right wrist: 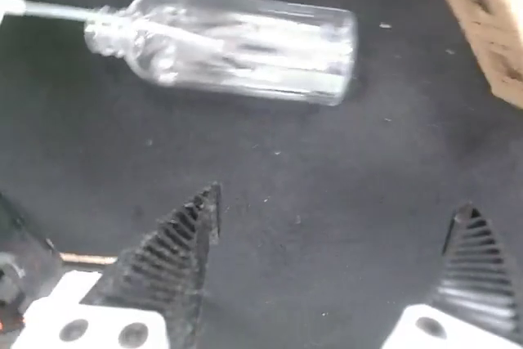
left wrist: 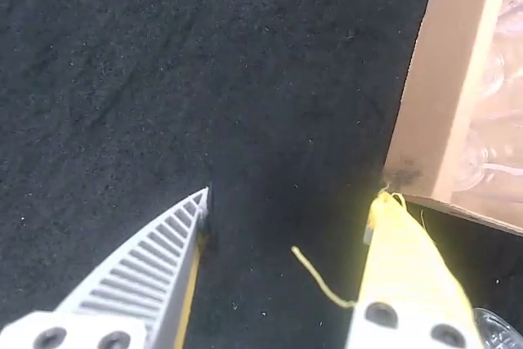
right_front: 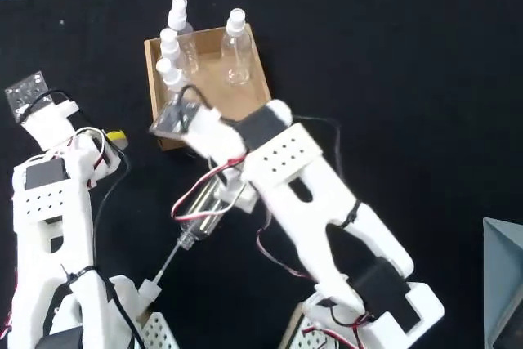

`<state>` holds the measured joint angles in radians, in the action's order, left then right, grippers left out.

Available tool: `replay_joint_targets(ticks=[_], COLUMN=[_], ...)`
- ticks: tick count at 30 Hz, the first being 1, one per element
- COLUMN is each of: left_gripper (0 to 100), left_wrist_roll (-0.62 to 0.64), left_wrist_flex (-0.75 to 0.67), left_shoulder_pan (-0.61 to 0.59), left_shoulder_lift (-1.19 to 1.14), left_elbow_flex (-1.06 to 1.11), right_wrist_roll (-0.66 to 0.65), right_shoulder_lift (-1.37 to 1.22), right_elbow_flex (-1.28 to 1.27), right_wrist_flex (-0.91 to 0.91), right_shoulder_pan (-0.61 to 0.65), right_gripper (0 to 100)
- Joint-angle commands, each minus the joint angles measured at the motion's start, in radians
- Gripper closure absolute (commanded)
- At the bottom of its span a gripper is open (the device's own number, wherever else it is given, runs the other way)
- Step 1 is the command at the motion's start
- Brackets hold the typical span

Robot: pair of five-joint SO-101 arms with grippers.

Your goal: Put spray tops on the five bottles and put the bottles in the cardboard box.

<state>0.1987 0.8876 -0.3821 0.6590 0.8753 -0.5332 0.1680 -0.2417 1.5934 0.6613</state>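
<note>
1. The left gripper [left wrist: 292,196] hung over the black worktop [left wrist: 122,63], just beside the cardboard box [left wrist: 445,79]. Its jaws were wide and held nothing.
2. The right gripper [right wrist: 337,200] stood near the clear bottle [right wrist: 237,42], which lay on its side outside the box. Its jaws were wide and not touching the bottle.
3. That bottle's spray top [right_front: 149,288] was unseated, with only its tube in the neck.
4. Four capped bottles [right_front: 236,51] stood upright in the box.
</note>
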Motion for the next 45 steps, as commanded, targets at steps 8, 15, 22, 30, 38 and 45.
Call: replay_joint_targets(ticks=[8, 15, 22, 30, 38, 45], left_gripper=[71, 71, 71, 71, 71, 71], left_wrist_roll=[0.003, 0.008, 0.008, 0.008, 0.008, 0.008], left_wrist_flex=[-0.018, -0.018, -0.018, -0.018, -0.018, -0.018], left_shoulder_pan=[-0.038, -0.084, -0.084, -0.084, -0.084, -0.084], left_shoulder_lift=[0.041, 0.041, 0.041, 0.041, 0.041, 0.041], left_elbow_flex=[-0.022, -0.027, -0.027, -0.027, -0.025, -0.025], right_wrist_roll=[-0.164, -0.247, -0.261, -0.261, -0.308, -0.310], right_shoulder_lift=[0.051, 0.051, 0.051, 0.050, 0.050, 0.050], right_elbow_flex=[-0.104, -0.206, -0.297, -0.364, -0.420, -0.450], right_wrist_flex=[-0.152, -0.247, -0.344, -0.463, -0.539, -0.598], right_shoulder_pan=[0.032, 0.112, 0.203, 0.232, 0.232, 0.232], right_gripper=[62.0, 62.2, 62.0, 62.0, 62.0, 62.0])
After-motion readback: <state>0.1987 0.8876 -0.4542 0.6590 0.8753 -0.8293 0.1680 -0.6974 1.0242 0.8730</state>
